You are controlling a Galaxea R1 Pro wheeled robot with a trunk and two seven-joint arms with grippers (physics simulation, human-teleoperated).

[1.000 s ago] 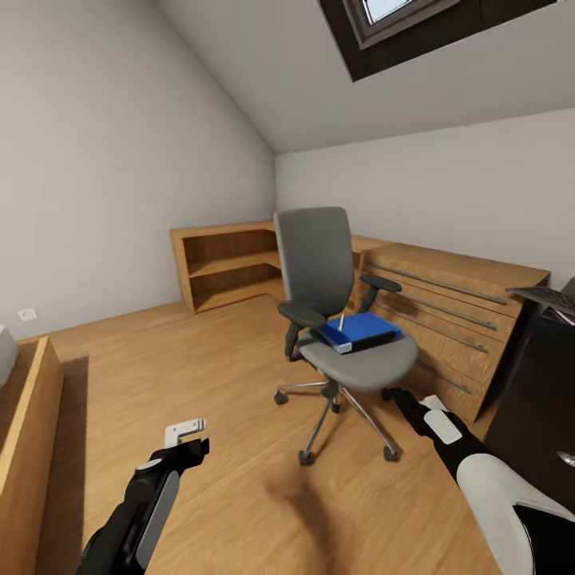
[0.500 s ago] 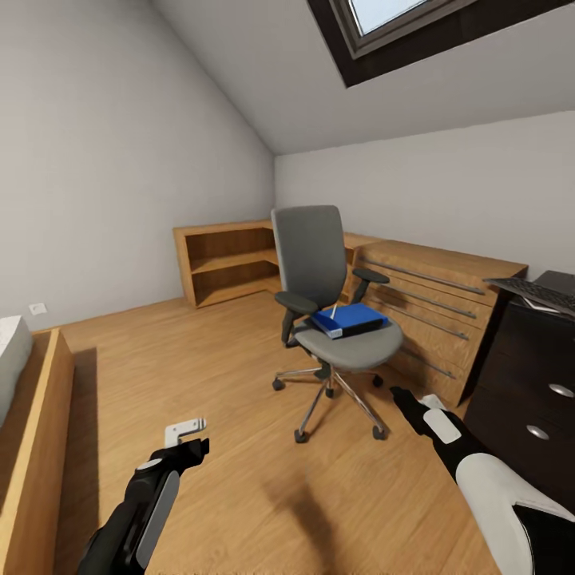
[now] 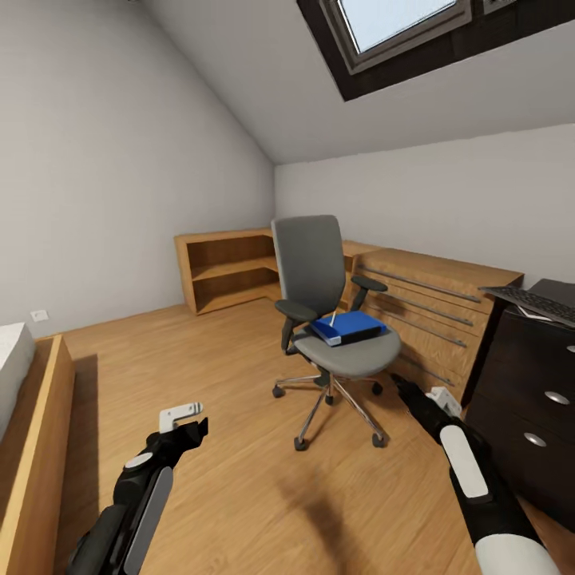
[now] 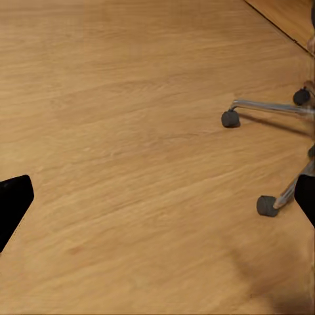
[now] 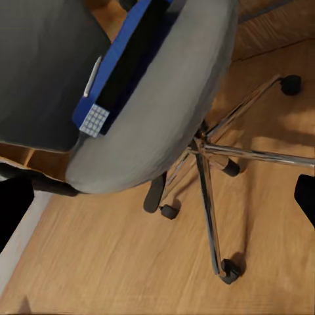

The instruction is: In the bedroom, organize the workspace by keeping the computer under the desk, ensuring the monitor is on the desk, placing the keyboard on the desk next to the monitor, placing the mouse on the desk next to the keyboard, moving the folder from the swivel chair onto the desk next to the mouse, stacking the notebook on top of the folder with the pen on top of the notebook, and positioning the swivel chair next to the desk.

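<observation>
Nearest in the head view, the left gripper (image 3: 185,421) hangs low over the bare wooden floor (image 3: 208,479), well apart from everything; in its wrist view its dark fingers (image 4: 13,207) sit at opposite edges of the picture, spread wide with nothing between them, and only floor planks and the chair's castors lie beyond. The right gripper (image 3: 419,399) hovers just beside the chrome star base of the swivel chair (image 3: 319,271); its fingers (image 5: 12,207) are likewise wide apart and empty, and in its wrist view the seat's top and the base's spokes lie ahead of them, not touching.

On the grey seat lies the blue folder (image 3: 349,326), flat, near the backrest, beyond the right fingers. A thin white pen (image 3: 331,315) rests on top of it, tilted. In the right wrist view the folder's (image 5: 125,65) spine end carries a small pale square label with a grid of dots; no writing on it can be read. No notebook lies on the folder.

At the right edge stands the glossy black desk (image 3: 531,383) with round silver knobs, and the keyboard (image 3: 533,302) lies on its top. Behind the chair runs a low light-wood cabinet (image 3: 431,307), joining an open wooden shelf unit (image 3: 228,270) in the corner. A skylight (image 3: 395,20) is set in the sloped ceiling.
</observation>
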